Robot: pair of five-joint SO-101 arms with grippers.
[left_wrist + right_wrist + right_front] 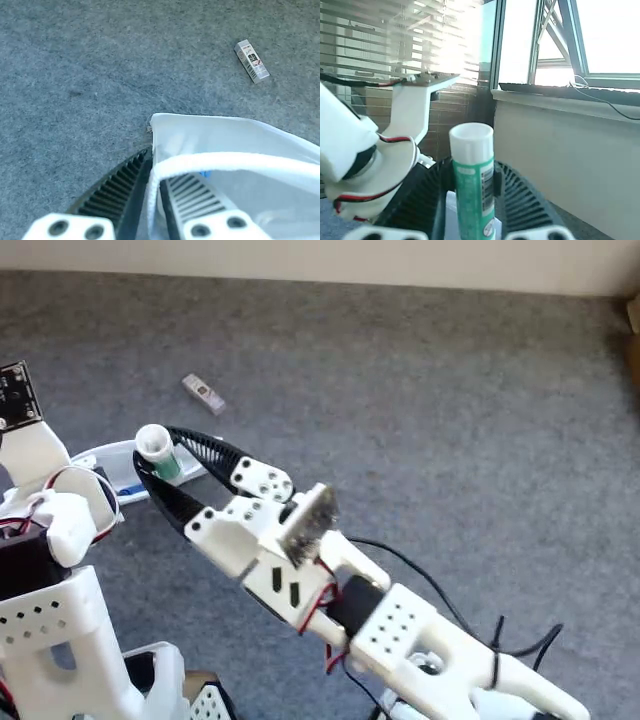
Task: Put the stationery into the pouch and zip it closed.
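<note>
Grey, carpet-like surface [420, 390] carries a two-arm robot at work on a white pouch [100, 454], which sits near the left edge and is held up off the surface by the left arm. The left gripper [152, 165] has its black ribbed fingers [120, 182] pressed together on the pouch's rim, one finger outside the fabric and one inside, and the mouth gapes open beside them. The right arm stretches in from the near right corner, its right gripper [152, 450] directly over that open mouth. Its two fingers [427, 200] are clamped on a glue stick [160, 452] with a green body and a white cap, gripping the body below the cap. The stick stands roughly upright, cap uppermost, with its lower end at the pouch's rim; whether the tip has passed inside cannot be told. A small white box [203, 392] lies flat on the surface beyond the pouch, toward the far left corner, apart from both grippers and from the pouch.
</note>
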